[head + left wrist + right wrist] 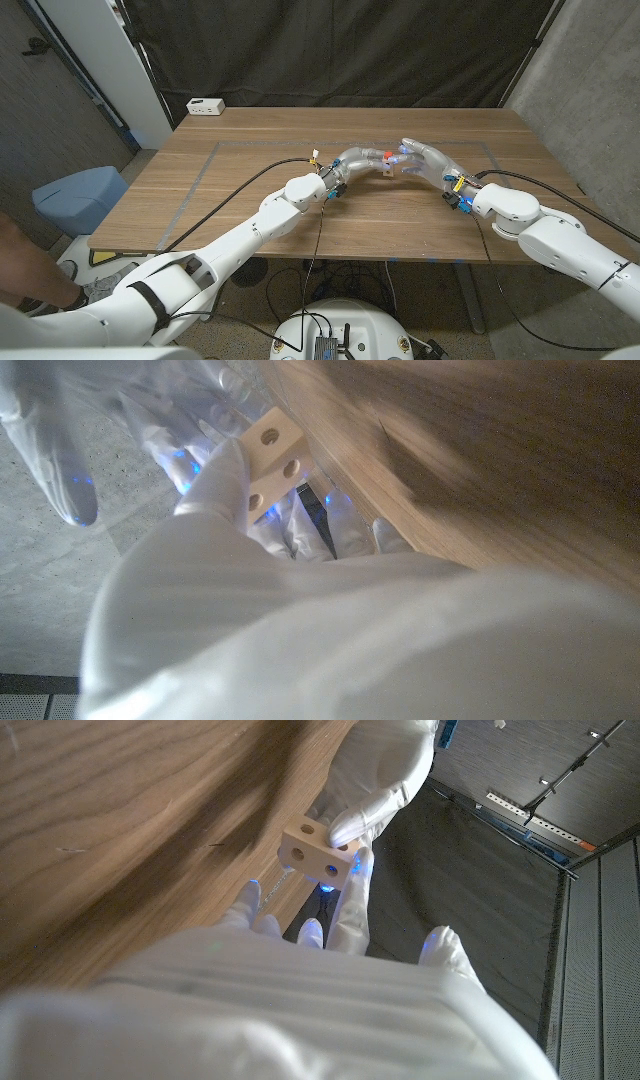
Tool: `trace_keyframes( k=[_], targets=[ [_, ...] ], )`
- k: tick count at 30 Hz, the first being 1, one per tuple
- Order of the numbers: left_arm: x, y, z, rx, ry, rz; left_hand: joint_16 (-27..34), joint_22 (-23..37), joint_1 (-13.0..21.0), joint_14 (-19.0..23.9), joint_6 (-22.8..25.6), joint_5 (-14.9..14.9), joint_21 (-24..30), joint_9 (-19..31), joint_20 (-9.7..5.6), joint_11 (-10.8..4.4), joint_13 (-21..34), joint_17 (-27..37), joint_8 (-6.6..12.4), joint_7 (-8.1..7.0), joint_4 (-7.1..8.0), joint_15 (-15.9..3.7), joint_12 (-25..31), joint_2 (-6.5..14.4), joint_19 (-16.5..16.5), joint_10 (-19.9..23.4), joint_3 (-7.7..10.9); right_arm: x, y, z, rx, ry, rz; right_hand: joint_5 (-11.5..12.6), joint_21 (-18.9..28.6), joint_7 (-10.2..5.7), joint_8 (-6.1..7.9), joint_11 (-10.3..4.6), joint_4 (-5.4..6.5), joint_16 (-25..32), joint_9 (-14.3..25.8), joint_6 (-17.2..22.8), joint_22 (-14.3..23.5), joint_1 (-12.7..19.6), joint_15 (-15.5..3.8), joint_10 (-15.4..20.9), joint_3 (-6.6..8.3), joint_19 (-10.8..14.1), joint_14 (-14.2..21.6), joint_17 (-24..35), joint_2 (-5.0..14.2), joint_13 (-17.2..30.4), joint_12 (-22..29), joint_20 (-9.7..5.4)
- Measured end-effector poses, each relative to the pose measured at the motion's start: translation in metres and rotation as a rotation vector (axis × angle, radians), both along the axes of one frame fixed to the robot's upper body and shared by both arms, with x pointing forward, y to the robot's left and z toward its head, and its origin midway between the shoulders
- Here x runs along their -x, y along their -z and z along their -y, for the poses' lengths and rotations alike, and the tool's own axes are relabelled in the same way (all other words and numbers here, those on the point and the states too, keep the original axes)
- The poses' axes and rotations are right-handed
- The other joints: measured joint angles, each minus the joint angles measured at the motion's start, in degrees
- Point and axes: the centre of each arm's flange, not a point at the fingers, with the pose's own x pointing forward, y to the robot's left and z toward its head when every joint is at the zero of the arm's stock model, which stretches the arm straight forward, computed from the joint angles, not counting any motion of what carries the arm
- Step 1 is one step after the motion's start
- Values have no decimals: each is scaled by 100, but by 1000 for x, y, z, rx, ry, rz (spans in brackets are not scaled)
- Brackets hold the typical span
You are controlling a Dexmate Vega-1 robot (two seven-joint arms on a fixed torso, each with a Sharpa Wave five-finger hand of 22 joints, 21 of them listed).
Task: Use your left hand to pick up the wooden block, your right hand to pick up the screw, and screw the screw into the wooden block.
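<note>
I can read no writing or brand on anything here. My left hand (352,160) holds the wooden block (272,456) above the bench (250,200), near its middle; in the left wrist view its thumb presses the block's face beside 2 of the 3 round holes, other fingers (300,525) curled behind. My right hand (425,160) meets it from the right, fingers (352,905) reaching up to the block. A small red part (387,157) sits between the hands; I cannot tell whether the right fingers pinch a screw.
</note>
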Motion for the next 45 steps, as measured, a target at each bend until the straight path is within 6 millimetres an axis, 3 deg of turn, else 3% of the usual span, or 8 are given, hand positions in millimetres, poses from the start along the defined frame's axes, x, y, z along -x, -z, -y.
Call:
trace_keyframes(
  k=[11, 25, 34, 45],
  targets=[
    [-3, -1, -2, 1, -2, 1, 0, 0, 0, 0, 0, -5, 0, -1, 0, -9, 0, 0, 0, 0, 0, 0, 0, 0, 0, -8, 0, 0, -1, 2, -11, 3, 4, 0, 0, 0, 0, 21, -7, 0, 19, 0, 0, 0, 0, 20, 7, 86, 0, -27, 0, 0, 0, -55],
    [-8, -7, -10, 1, -7, 7, 0, 0, 0, 0, 0, -8, 0, -5, 0, -9, 0, 0, 0, 0, 0, 0, 1, 0, 0, -9, 0, -1, -8, 5, -38, 31, 29, 0, 43, -5, -21, 113, -23, 0, 53, -77, 0, 62, 4, 112, 23, 278, 67, -28, 14, 0, 0, -10],
    [-13, -11, -17, -1, -8, 10, 0, 0, 0, 0, 0, 0, 0, 0, 0, -10, 0, 0, 0, 0, 0, 0, 1, 0, 0, -9, 0, -4, -15, 7, -58, 45, 52, 0, 43, -39, -106, 158, -22, 0, 53, -292, 0, 62, 63, 130, 22, 300, 126, -28, 14, 1, -23, 12],
    [-15, -14, -20, -5, 1, 16, 0, 0, 0, 0, 0, 0, 0, 0, 0, -10, 0, 15, 0, 0, 0, 0, 1, 0, 0, -10, 0, -6, -19, 7, -81, 66, 79, 0, 88, -183, -263, 247, -46, 34, 50, -598, 0, 100, 73, 203, 46, 507, 259, -27, -24, 12, -45, 30]
  ],
)
